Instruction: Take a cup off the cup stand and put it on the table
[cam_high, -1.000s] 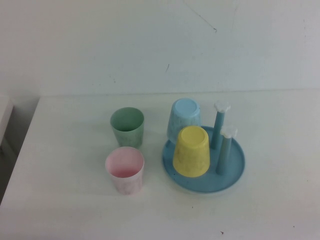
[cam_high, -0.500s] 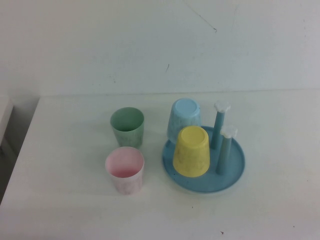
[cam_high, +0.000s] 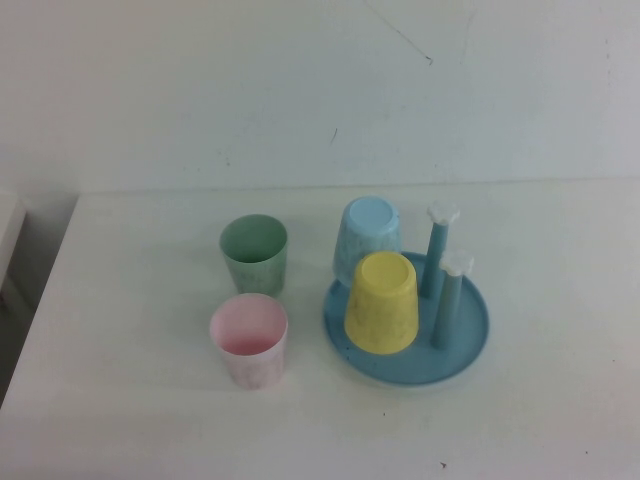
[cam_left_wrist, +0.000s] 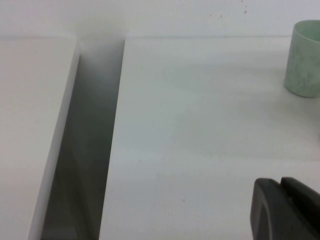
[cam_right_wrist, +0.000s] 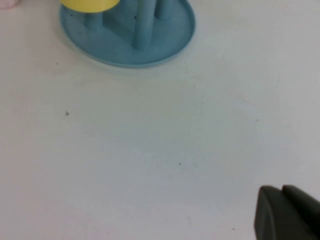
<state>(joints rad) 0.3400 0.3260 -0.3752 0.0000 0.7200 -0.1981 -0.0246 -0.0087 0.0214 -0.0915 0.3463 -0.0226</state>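
Note:
The mint-green cup (cam_high: 254, 252) stands upright on the white table (cam_high: 150, 400), left of the cup stand (cam_high: 470, 345). It also shows in the left wrist view (cam_left_wrist: 304, 57). The round blue stand holds an upside-down light-blue cup (cam_high: 368, 238) and an upside-down yellow cup (cam_high: 381, 302) on pegs, plus two bare pegs with white caps (cam_high: 442, 213). No arm shows in the high view. My left gripper (cam_left_wrist: 280, 182) is shut and empty, low over the table far from the green cup. My right gripper (cam_right_wrist: 281, 190) is shut and empty, well away from the stand (cam_right_wrist: 127, 45).
A pink cup (cam_high: 249, 338) stands upright in front of the green cup. A dark gap (cam_left_wrist: 85, 150) separates the table's left edge from a white side surface (cam_left_wrist: 30, 110). A white wall runs behind the table.

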